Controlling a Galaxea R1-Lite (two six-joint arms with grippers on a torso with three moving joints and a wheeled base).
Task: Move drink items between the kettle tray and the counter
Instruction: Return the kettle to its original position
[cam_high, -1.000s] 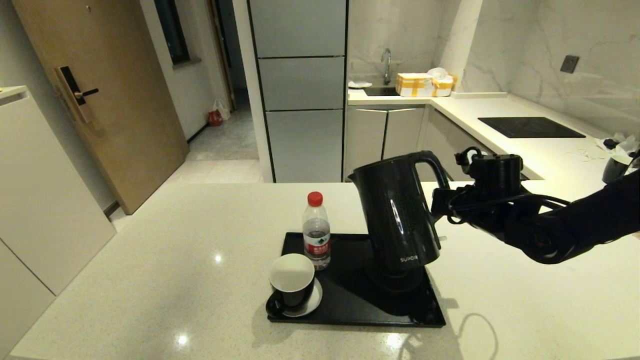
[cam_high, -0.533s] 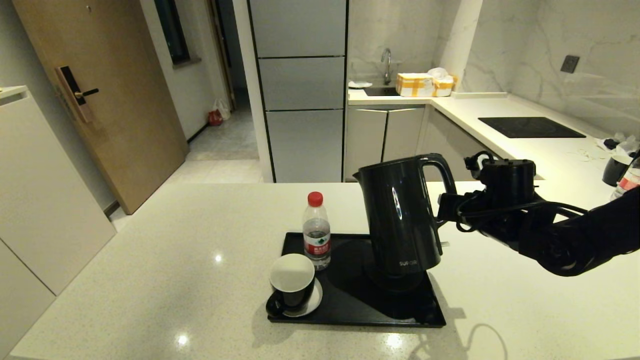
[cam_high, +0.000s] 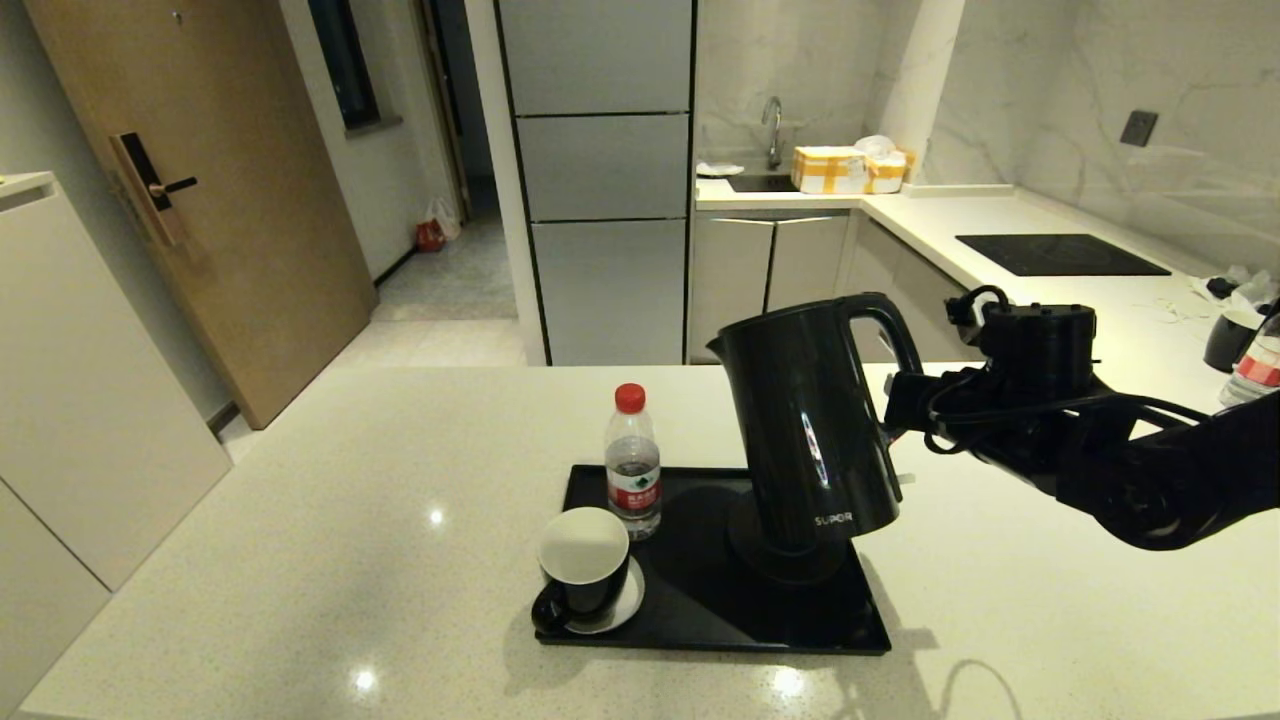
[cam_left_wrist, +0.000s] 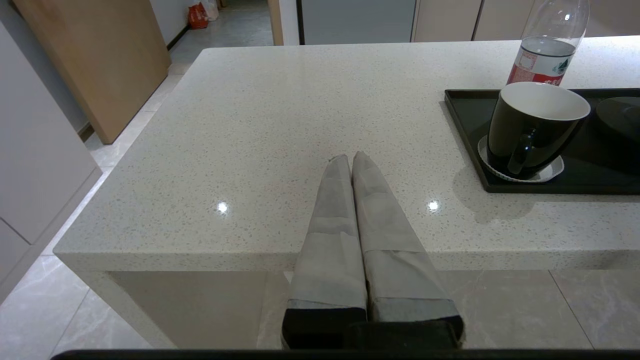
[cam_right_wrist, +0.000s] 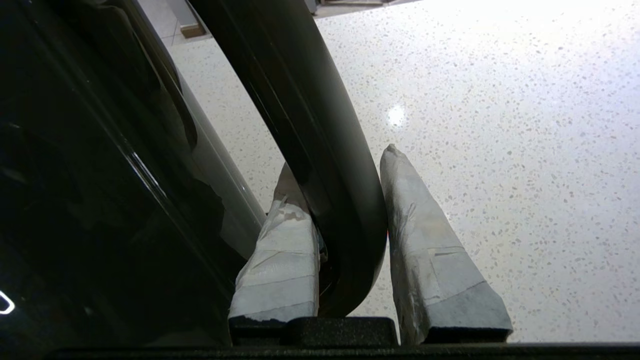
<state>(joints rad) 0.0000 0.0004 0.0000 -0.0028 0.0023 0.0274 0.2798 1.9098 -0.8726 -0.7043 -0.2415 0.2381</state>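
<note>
The tall glossy black kettle (cam_high: 810, 430) hangs tilted, its top leaning left, just above the round base disc (cam_high: 745, 525) on the black kettle tray (cam_high: 700, 625). My right gripper (cam_high: 900, 415) reaches in from the right and is shut on the kettle's loop handle (cam_right_wrist: 310, 125). In the right wrist view the taped fingers (cam_right_wrist: 430, 240) press the handle from both sides, with the kettle body (cam_right_wrist: 75, 175) beside them. The white speckled counter (cam_high: 300, 520) carries the tray. My left gripper (cam_left_wrist: 351, 157) is parked shut and empty at the counter's near edge.
On the tray's left part stand a black cup with white inside on a saucer (cam_high: 585, 560) and a red-capped water bottle (cam_high: 632, 460). A black hob panel (cam_high: 1060, 253) and another dark cup (cam_high: 1228, 335) lie on the far right worktop.
The kettle has risen off its base disc and shifted a little to the right with my right gripper, uncovering the disc's left part. The left arm has not moved.
</note>
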